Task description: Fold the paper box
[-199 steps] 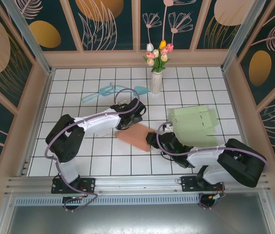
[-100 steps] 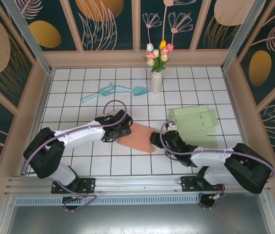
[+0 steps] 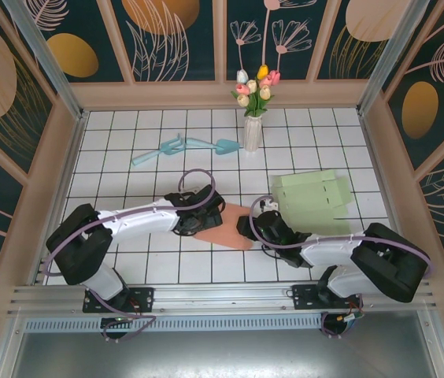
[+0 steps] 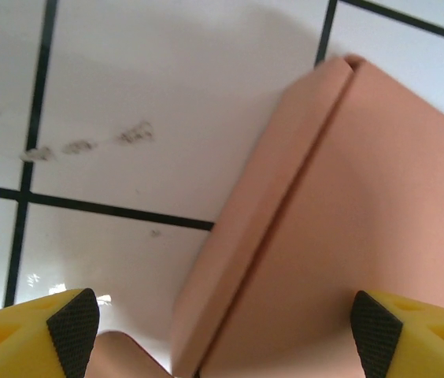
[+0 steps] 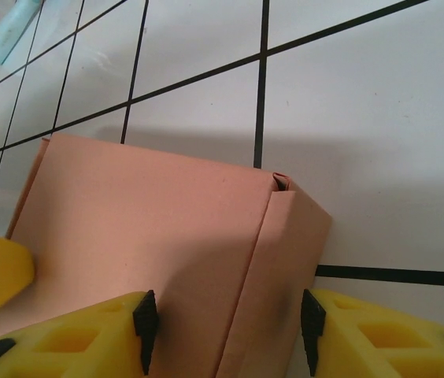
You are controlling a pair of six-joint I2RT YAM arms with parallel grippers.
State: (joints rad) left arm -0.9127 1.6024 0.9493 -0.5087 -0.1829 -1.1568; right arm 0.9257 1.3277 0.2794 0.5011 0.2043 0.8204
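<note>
Paper box (image 3: 228,228), a salmon card piece, lies low on the white tiled desk (image 3: 127,173) in the top view, between the ends of the left arm (image 3: 139,216) and the right arm (image 3: 324,250), which meet over it from either side. A pale green flat card (image 3: 312,201) lies just beyond the right arm, apart from the salmon one. At the far edge a vase (image 3: 252,132) holds tulips (image 3: 255,85), and two light blue scoops (image 3: 163,150) lie beside it with nothing in them that I can make out. In the left wrist view the left jaws stand wide, their black pads (image 4: 72,327) far apart at the bottom corners. The box's creased edge (image 4: 285,205) runs up between them, touched by neither pad. In the right wrist view the right jaws stand partly apart over the narrow side strip (image 5: 281,260) at the box's corner. Whether their pads (image 5: 145,327) press the card, this close angle does not settle. The box looks shut flat and holds nothing. The step in hand seems to be pressing or adjusting the closed box, late in the fold. The next move probably calls for one arm to steady the box while the other presses it shut without dragging the card.
</note>
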